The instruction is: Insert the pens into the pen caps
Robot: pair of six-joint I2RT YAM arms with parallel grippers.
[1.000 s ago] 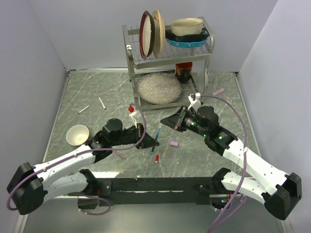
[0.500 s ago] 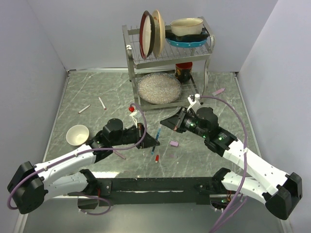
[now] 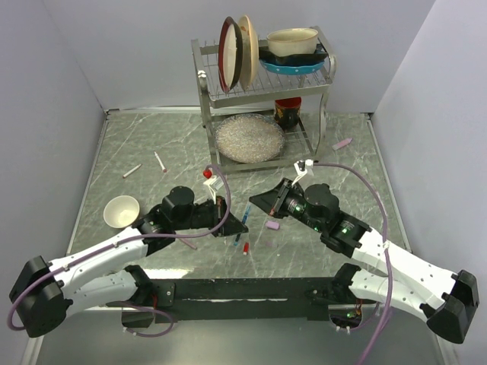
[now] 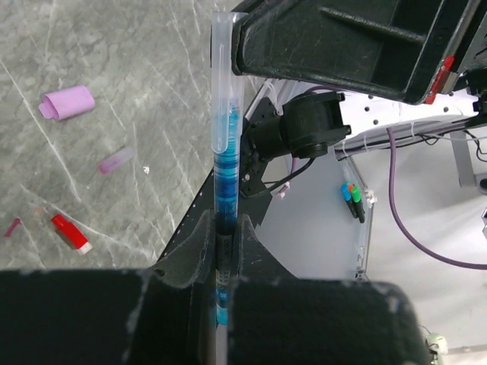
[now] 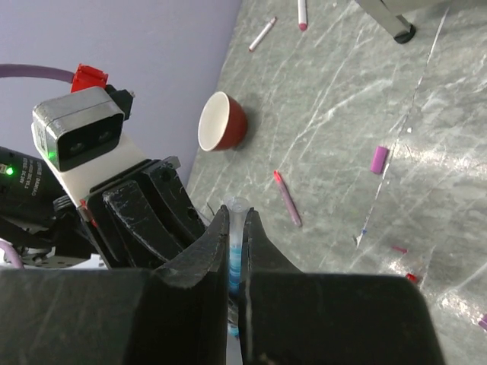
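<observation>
— Between the two claws, what is there?

— A blue pen (image 3: 246, 214), held off the table. It runs from the left claw (image 3: 242, 226) up to the right claw (image 3: 256, 199). Its barrel is clear, with blue ink inside.

— Are the claws closed?

— Both are. The left wrist view shows the left claw's fingers pinched on the barrel, with a long clear stretch reaching out past the tips. The right claw's fingers are clamped tight on a clear, blue-filled barrel too, and only a short open end pokes out. From above it looks like one pen gripped at both ends. Whether a cap sits on it I cannot tell.

— And the caps?

— A pale pink cap (image 3: 272, 225) lies on the table just on the near side of the right claw, right of the left claw's tips. A red cap (image 3: 245, 248) lies just on the near side of the left claw. A small magenta cap (image 4: 116, 160) lies near those two.

— Other pens?

— A reddish-pink pen (image 5: 287, 199) lies on the near side of the left claw, beside its arm. White pens (image 3: 160, 162) lie well to the left of both claws. A pale pink pen (image 3: 342, 143) lies well beyond the right claw, to its right.

— Anything else?

— A bowl (image 3: 122, 211) well left of the left claw, and a dish rack (image 3: 204, 91) beyond both.
</observation>
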